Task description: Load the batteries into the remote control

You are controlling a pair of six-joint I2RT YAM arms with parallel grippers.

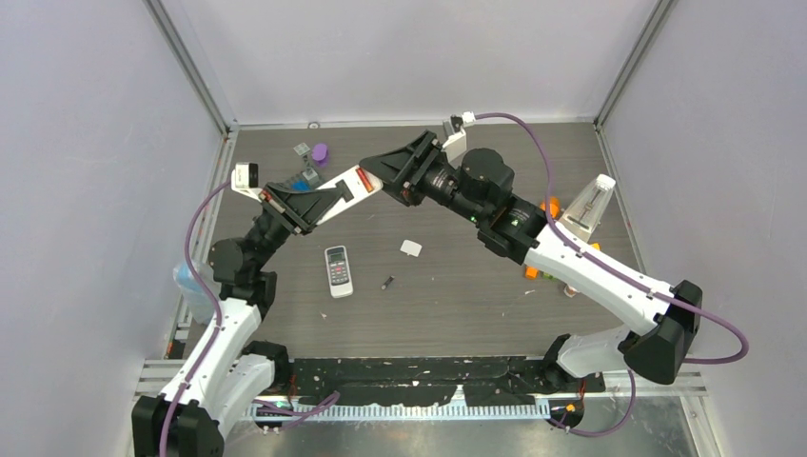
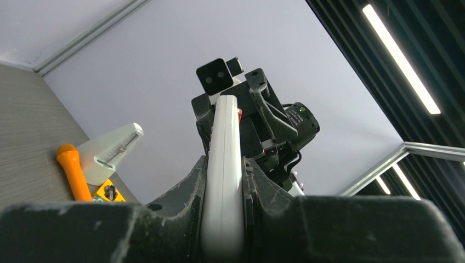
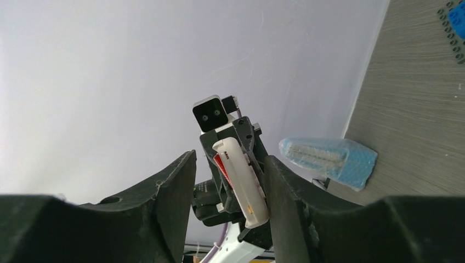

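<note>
The left gripper (image 2: 224,170) is clamped on a white remote control (image 2: 225,126), holding it edge-up above the table (image 1: 476,305). The right gripper (image 3: 229,160) meets it from the far side, its jaws apart and straddling the remote's free end. A red battery (image 3: 220,163) shows in the remote's open back. On the table below lie a second remote (image 1: 338,270), a small white cover piece (image 1: 411,248) and, near both, a small dark cylinder (image 1: 387,283).
</note>
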